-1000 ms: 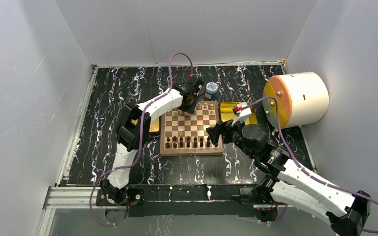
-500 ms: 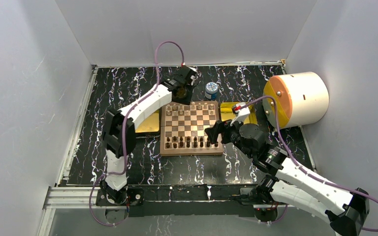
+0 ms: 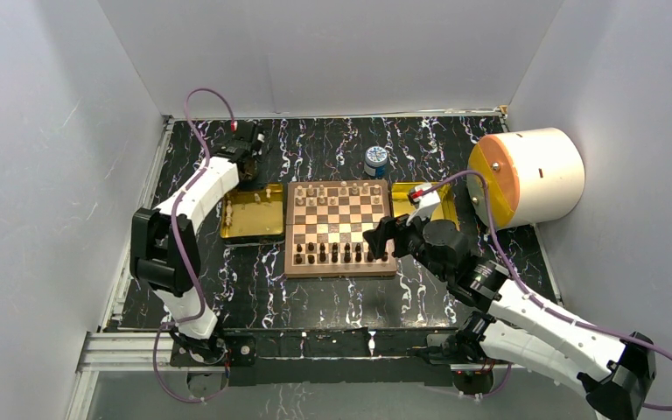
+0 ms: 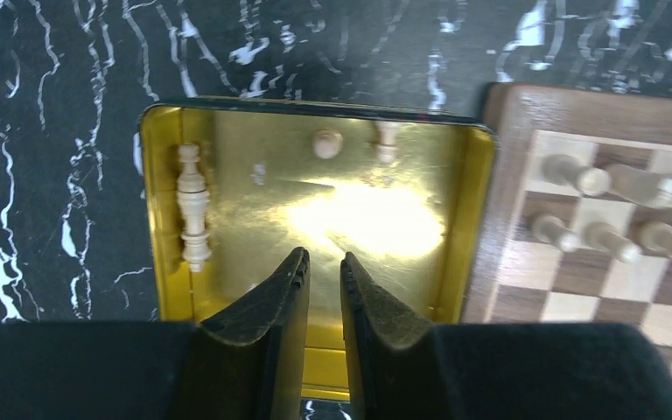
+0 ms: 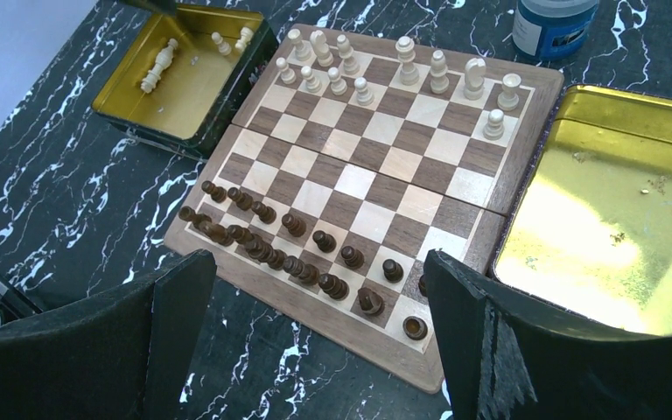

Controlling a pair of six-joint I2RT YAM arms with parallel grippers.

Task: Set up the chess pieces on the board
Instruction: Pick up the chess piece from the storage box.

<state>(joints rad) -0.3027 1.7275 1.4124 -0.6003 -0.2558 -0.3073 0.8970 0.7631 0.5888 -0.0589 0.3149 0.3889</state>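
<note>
From above, the left hand [image 3: 247, 166] hangs over the far end of the gold tray [image 3: 252, 220], just left of the board [image 3: 341, 229]. Its wrist view shows the jaws narrow and gripping nothing. Four cream chess pieces [image 4: 190, 179] lie in the tray below. In the other wrist view the right hand [image 5: 315, 293] is spread wide and empty above the board's near edge. The dark pieces [image 5: 294, 225] look set, but gaps show in the cream rows. I'd say the task is roughly three-quarters done.

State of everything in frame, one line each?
left tray: four pieces inside, two lying
right tray: no pieces
board: flat, partly set
cream pieces: most standing, far rows
dark pieces: standing, near rows
jar: upright
left gripper: almost shut, empty, above left tray
right gripper: open, empty, at board's near edge
</note>
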